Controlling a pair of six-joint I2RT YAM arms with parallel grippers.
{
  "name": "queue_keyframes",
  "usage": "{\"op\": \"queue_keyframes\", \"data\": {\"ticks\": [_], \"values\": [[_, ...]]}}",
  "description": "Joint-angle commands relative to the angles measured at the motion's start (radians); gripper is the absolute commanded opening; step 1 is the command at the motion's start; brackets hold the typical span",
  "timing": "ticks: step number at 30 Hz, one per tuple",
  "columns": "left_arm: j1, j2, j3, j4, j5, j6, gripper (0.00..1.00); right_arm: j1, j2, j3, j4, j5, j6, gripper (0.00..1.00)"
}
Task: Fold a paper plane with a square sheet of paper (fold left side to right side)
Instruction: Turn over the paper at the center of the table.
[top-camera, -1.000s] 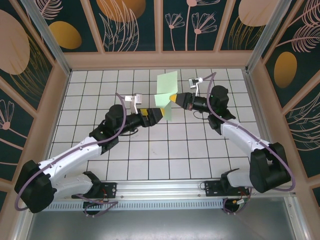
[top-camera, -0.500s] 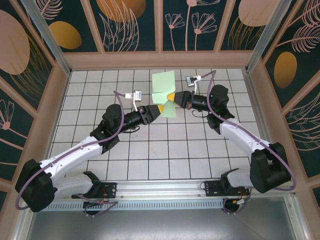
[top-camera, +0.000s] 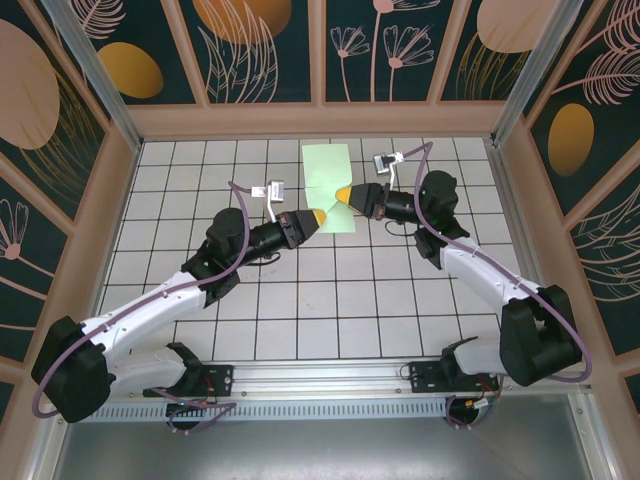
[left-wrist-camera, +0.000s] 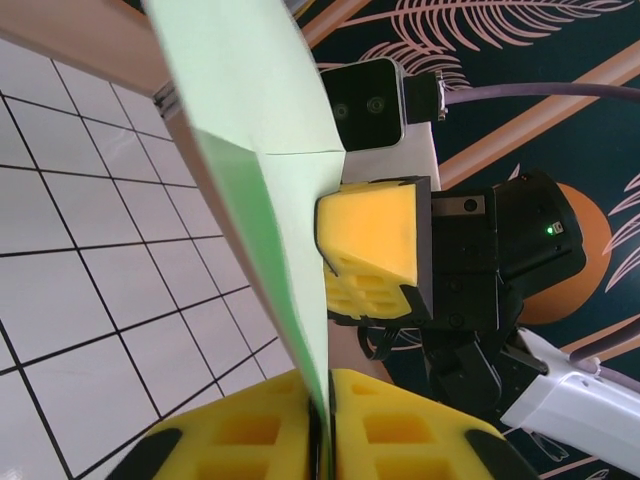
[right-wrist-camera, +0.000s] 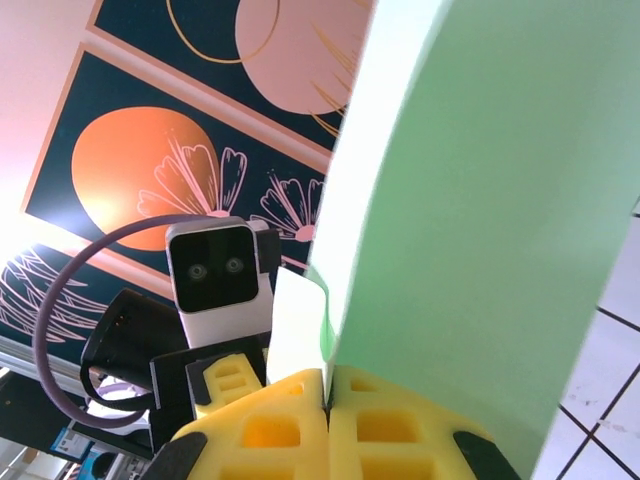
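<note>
Square sheet of paper (top-camera: 326, 172) held at 12 o'clock, near back wall (top-camera: 320, 120).
Pinched by left gripper (top-camera: 318, 216) at 7 o'clock corner, right gripper (top-camera: 343, 194) at 3 o'clock edge; open tiles (top-camera: 320, 300) toward 6 o'clock.

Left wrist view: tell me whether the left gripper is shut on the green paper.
Yes, the left gripper has both yellow pads pressed together on the square sheet of paper.

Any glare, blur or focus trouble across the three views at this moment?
Top external: evenly lit and sharp, only soft shadows, the sheet of paper crisp. Left wrist: the paper's near edge by the left claw smears out of focus; the floor tiles are sharp. Right wrist: strong glare washes out the upper left corner; the right claw is sharp.
</note>
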Motion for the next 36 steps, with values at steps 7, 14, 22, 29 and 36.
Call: {"op": "queue_keyframes", "data": {"ticks": [7,14,22,29,36], "values": [[0.004,0.017,0.091,-0.372,-0.178,0.204,0.0,-0.045,-0.095,0.075,-0.569,0.202,-0.339,0.38],[-0.045,0.1,0.201,-0.777,-0.477,0.292,0.0,-0.116,-0.127,0.105,-0.974,0.638,-0.465,0.58],[-0.173,0.351,0.444,-1.27,-0.855,0.206,0.0,-0.21,-0.231,-0.032,-0.943,0.728,-0.42,0.64],[-0.228,0.593,0.603,-1.462,-0.914,0.148,0.0,-0.245,-0.265,-0.074,-0.932,0.72,-0.407,0.66],[-0.244,0.773,0.697,-1.48,-0.824,0.165,0.0,-0.258,-0.261,-0.111,-0.897,0.682,-0.394,0.67]]}}
